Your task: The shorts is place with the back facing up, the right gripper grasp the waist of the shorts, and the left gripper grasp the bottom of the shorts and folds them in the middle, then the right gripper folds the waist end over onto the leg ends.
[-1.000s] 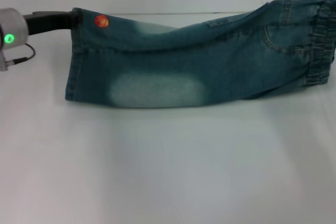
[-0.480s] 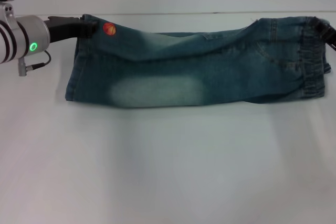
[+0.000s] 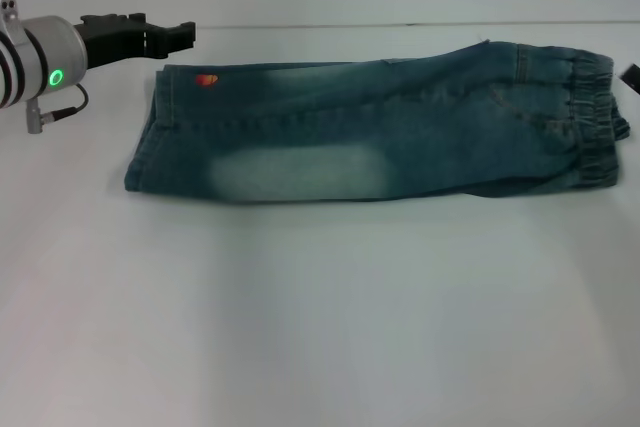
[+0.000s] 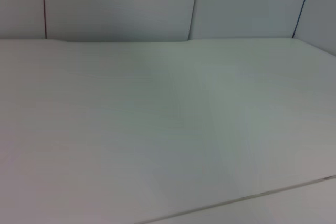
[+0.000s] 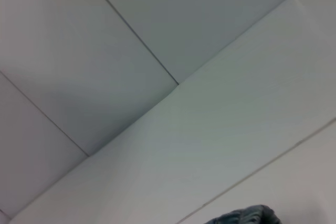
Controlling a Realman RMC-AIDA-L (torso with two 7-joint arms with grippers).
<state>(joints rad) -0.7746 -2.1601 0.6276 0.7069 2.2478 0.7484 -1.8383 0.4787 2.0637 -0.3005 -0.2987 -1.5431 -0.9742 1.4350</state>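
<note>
Denim shorts [image 3: 375, 132] flat on table [image 3: 320, 317], left tool [image 3: 172, 35] spread, empty, just beside hem

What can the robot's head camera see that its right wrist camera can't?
Only the head view shows the whole folded denim shorts, with their orange patch and elastic waist, plus the left gripper open just past the leg end, touching nothing. A dark bit at the right edge may be the right gripper. Unlike the head view, the right wrist view shows the panelled wall behind. Both share the white table and some denim: the wrist view catches just a small blue scrap.
</note>
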